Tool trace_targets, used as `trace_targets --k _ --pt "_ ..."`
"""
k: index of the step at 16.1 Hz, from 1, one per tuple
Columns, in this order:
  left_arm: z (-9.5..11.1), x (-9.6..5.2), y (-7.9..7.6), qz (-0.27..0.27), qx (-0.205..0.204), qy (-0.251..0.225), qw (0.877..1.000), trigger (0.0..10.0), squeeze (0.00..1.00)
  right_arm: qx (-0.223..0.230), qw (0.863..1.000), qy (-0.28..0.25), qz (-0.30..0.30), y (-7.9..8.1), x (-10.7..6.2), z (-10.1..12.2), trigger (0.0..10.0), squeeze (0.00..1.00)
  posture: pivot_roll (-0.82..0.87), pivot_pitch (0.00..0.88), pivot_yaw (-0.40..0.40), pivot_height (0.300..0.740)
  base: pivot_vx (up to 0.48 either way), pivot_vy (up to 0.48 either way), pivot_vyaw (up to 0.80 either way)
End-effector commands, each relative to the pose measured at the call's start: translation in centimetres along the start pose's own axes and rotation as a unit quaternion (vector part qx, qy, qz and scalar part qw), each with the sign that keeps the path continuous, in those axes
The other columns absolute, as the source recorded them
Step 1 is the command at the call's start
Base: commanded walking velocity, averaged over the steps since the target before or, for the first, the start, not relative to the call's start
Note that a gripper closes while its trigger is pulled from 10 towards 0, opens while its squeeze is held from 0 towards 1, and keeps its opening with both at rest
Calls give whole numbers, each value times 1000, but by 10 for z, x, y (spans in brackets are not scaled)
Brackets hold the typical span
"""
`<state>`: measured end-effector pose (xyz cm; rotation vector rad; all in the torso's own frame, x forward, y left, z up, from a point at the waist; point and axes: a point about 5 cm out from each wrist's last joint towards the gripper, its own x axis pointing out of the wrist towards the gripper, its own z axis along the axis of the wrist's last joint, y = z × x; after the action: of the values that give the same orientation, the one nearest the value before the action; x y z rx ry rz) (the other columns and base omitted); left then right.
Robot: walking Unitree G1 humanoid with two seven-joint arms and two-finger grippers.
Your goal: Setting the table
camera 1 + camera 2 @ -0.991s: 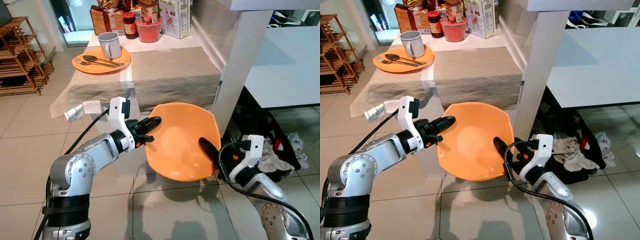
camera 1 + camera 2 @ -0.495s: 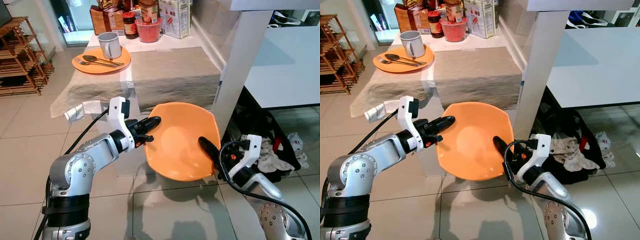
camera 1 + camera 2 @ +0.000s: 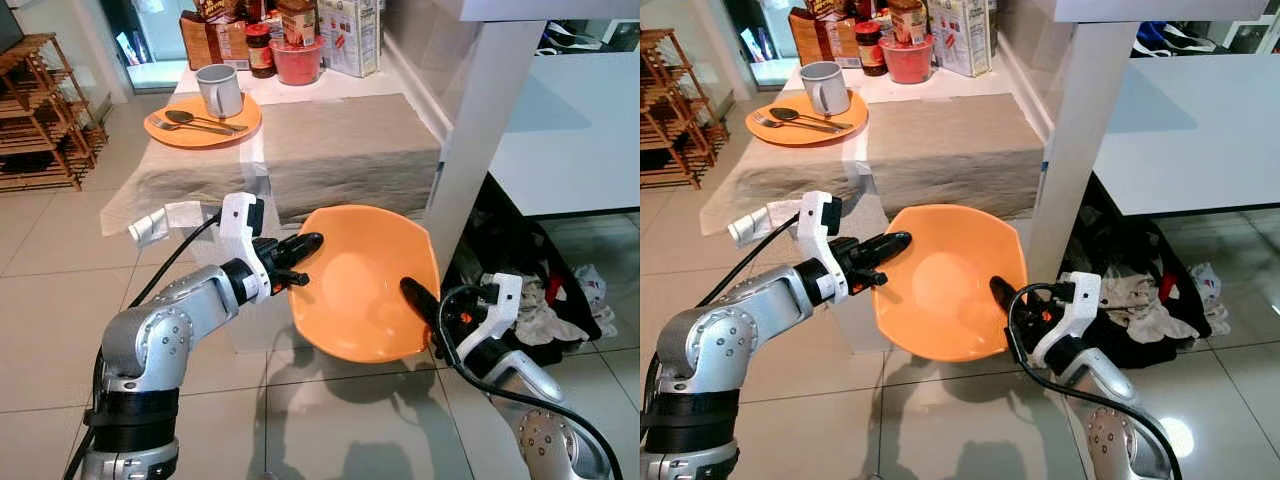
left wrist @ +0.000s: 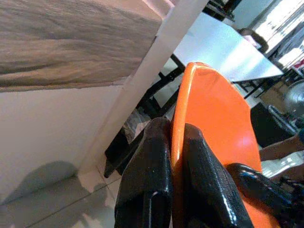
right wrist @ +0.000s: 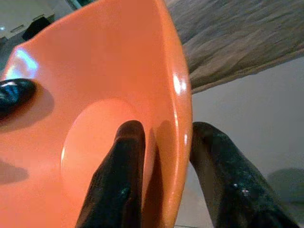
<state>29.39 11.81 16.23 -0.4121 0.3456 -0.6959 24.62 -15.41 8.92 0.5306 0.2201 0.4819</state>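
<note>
Both arms carry a large orange bowl (image 3: 365, 283) in the air in front of the desk (image 3: 340, 140), low and short of its near edge: the left gripper (image 3: 300, 262) pinches the rim at the bowl's 9 o'clock, one finger on each side of the wall as the left wrist view shows, and the right gripper (image 3: 425, 305) clasps the rim at about 4 o'clock, one finger inside and one outside. On the desk, at its far 11 o'clock corner, one place looks already laid: an orange plate (image 3: 203, 121) with a grey mug (image 3: 220, 90), a spoon (image 3: 190, 118) and a fork (image 3: 195, 126) on it. Jars and boxes stand at 12 o'clock behind it. The grey cloth nearer the robot has no dish yet, so the bowl remains to be lifted up and set down there
</note>
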Motion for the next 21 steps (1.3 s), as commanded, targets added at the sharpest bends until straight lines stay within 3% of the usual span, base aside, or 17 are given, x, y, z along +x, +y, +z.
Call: trace_targets --k 1,9,10,11,14,15,21 --pt "1 5 -11 -44 15 -2 999 0 0 6 1000 13 -1 3 2 -6 0 0 -9 0 59 740 0 0 0" --pt "-7 5 -2 -28 37 10 999 275 0 3 1000 22 -1 3 0 -11 0 0 -8 0 58 740 0 0 0" --pt "-7 5 -1 -27 38 11 999 1804 0 2 1000 23 -1 3 0 -11 0 0 -8 0 59 740 0 0 0" --pt "-8 4 0 -25 40 13 999 10000 0 0 1000 25 1 3 -1 -12 0 0 -9 0 59 740 0 0 0" --pt "-11 5 2 -17 54 20 998 10000 0 -2 1000 29 1 3 -3 -14 0 0 -9 0 59 740 0 0 0" --pt "-11 5 3 -16 55 19 998 10000 1000 -2 1000 29 2 3 -3 -14 0 0 -9 0 60 740 0 0 0" --pt "-12 6 5 -8 59 18 998 10000 1000 -5 1000 30 1 3 -4 -14 0 0 -12 0 59 740 0 0 0"
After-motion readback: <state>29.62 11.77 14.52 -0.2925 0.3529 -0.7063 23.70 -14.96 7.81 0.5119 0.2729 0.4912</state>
